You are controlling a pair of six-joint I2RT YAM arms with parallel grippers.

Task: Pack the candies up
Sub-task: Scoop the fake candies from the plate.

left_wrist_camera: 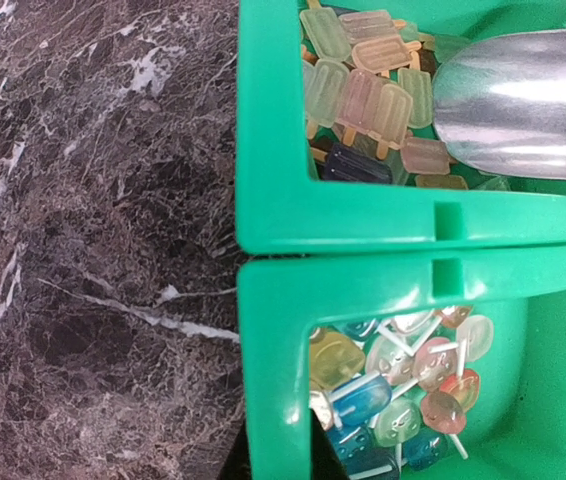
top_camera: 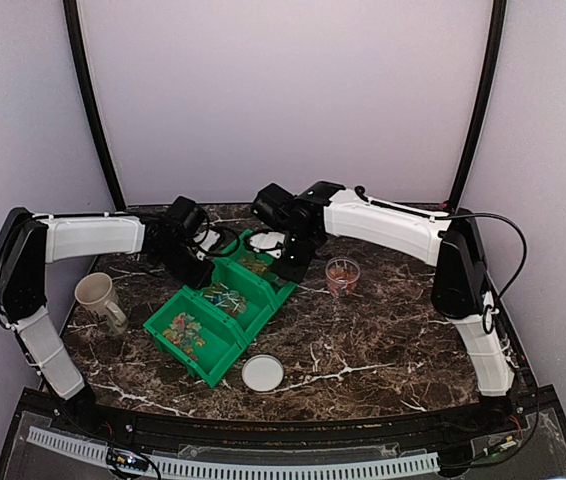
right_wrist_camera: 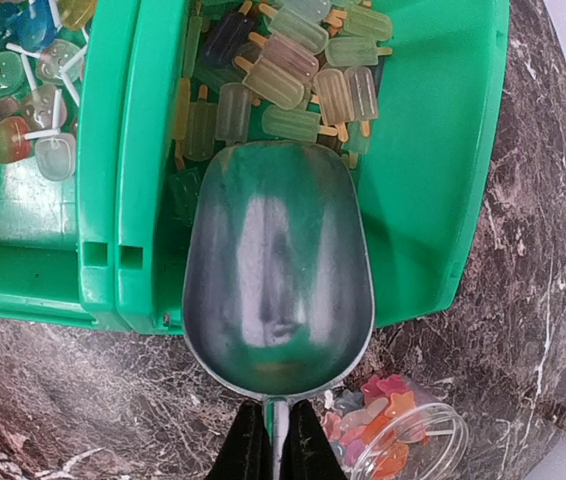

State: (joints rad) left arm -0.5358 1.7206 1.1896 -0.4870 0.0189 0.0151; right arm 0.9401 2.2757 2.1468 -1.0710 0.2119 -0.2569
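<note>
Dark marble counter [top_camera: 383, 340] veined in white, boxed in by pale lilac walls. Reaching in from the near edge, two white arms, left arm [top_camera: 88, 238] and right arm [top_camera: 393, 225], meeting over a green bin [top_camera: 221, 365] of three compartments set slantwise mid-counter. To the bin's left a beige mug [top_camera: 98, 298]. To its right a clear cup [top_camera: 342, 275] with a few orange and pink sweets inside. Just in front a white lid [top_camera: 262, 373].

Clamped by its thin handle between the closed right fingers [right_wrist_camera: 246, 455], a metal scoop [right_wrist_camera: 278, 270], bowl empty, hanging above the far end compartment with its back end over the rim. Beside the bin's far-left edge, the left fingers [top_camera: 199, 270], closed; cannot tell whether gripping anything.

Likely step: filling the scoop. Tip the lip down, push forward under the pile along the floor, level out before lifting, keep off the green walls, then carry flat, presumably to the cup.

Smallest of all, the candies [right_wrist_camera: 293, 80]: popsicle shapes heaped just beyond the scoop's front lip, not touching it, well ahead of the right fingers. Lollipop shapes in the next compartment, divider between.
</note>
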